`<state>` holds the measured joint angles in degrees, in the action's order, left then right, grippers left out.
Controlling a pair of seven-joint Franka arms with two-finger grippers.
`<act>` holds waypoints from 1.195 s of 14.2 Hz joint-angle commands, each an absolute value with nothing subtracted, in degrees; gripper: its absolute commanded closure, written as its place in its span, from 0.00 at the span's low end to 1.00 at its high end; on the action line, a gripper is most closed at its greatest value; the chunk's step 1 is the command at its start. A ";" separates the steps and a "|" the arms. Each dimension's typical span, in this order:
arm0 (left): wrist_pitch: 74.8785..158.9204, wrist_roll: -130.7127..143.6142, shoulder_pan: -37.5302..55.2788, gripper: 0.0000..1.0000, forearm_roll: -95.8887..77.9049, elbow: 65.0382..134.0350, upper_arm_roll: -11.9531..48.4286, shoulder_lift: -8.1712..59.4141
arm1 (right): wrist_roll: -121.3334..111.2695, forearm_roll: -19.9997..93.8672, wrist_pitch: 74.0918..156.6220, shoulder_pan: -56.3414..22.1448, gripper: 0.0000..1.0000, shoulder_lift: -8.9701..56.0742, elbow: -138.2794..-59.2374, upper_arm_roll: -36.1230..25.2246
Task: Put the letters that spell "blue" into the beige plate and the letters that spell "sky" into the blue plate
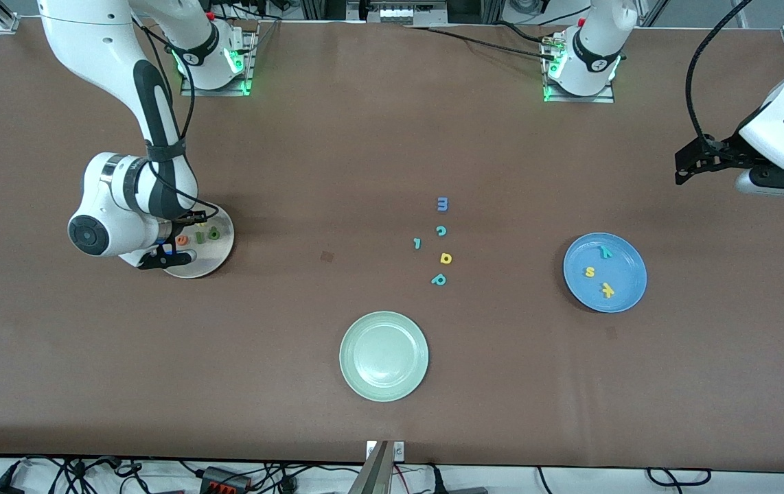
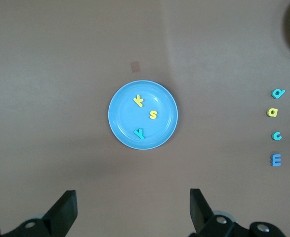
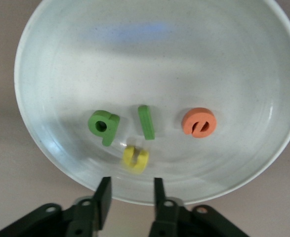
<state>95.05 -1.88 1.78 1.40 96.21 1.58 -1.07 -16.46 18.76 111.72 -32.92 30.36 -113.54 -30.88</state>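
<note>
Brown worktop (image 1: 337,137), three plates out. My right gripper (image 3: 130,195) hangs low over the beige plate (image 3: 149,54), jaws parted, nothing between them; b (image 3: 103,125), l (image 3: 146,121), u (image 3: 136,158), e (image 3: 199,122) lie inside. My left gripper (image 2: 132,212) waits wide open, high over the worktop near the blue plate (image 2: 120,106), w/ s (image 2: 153,114), k (image 2: 138,101), y (image 2: 140,132) in it. Foam letters: prob. feather-light, squashy, best pinched across the flat sides. Both words look sorted.

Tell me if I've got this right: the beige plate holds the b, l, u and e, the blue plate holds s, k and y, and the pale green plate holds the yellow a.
Not quite. The pale green plate holds nothing; the yellow a lies on the table among the leftover letters, as the front view shows. The rest stands: the beige plate holds b, l, u, e and the blue plate holds s, k, y.
</note>
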 commanded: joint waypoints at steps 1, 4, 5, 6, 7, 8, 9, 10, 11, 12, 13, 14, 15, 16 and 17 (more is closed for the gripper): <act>93.87 -3.25 1.93 0.00 0.18 94.75 1.49 -0.62 | -16.44 18.90 111.63 -32.87 0.00 29.01 -113.39 -30.32; 93.87 -3.16 1.93 0.00 0.18 94.75 1.49 -0.62 | -15.82 18.81 106.28 -32.70 0.00 28.04 -108.05 -31.28; 93.87 -3.16 1.93 0.00 0.18 94.75 1.49 -0.62 | -15.47 18.81 103.48 -32.61 0.00 28.04 -104.62 -32.07; 93.87 -3.16 1.93 0.00 0.18 94.75 1.49 -0.62 | -15.47 18.72 100.49 -32.09 0.00 28.12 -101.54 -32.43; 93.87 -3.16 1.93 0.00 0.18 94.75 1.49 -0.62 | -15.47 18.72 98.89 -32.08 0.00 28.12 -99.34 -32.95; 93.87 -3.08 1.93 0.00 0.18 94.75 1.49 -0.62 | -15.56 18.63 97.75 -32.17 0.00 28.12 -97.14 -34.35; 93.87 -3.08 1.93 0.00 0.18 94.75 1.49 -0.62 | -15.56 18.63 96.95 -32.08 0.00 28.04 -94.86 -35.24; 93.87 -2.99 2.02 0.00 0.18 94.75 1.49 -0.62 | -15.56 18.81 95.81 -31.99 0.00 28.12 -93.01 -36.03; 93.87 -2.90 2.02 0.00 0.18 94.75 1.49 -0.62 | -15.30 18.81 94.41 -31.99 0.00 28.12 -91.60 -36.56; 93.87 -2.90 2.11 0.00 0.18 94.75 1.49 -0.62 | -14.77 18.90 93.87 -32.17 0.00 28.04 -90.71 -37.26; 93.87 -2.90 2.11 0.00 0.18 94.75 1.49 -0.62 | -14.59 18.90 93.87 -32.34 0.00 28.04 -89.40 -37.53; 93.87 -2.90 2.20 0.00 0.18 94.75 1.49 -0.62 | -13.98 19.07 93.87 -32.69 0.00 28.04 -87.56 -37.62; 93.87 -2.90 2.11 0.00 0.18 94.75 1.49 -0.62 | -11.54 19.68 93.87 -32.70 0.00 28.04 -86.67 -37.62; 93.87 -2.90 2.11 0.00 0.18 94.75 1.49 -0.62 | -8.29 20.30 93.87 -32.87 0.00 28.04 -85.70 -37.53; 93.87 -2.90 2.11 0.00 0.18 94.75 1.49 -0.62 | -5.13 20.91 93.87 -33.22 0.00 28.04 -85.08 -37.44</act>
<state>95.05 -1.88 1.99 1.40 96.17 1.65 -1.07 -10.28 19.64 95.27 -32.72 27.79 -87.42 -37.43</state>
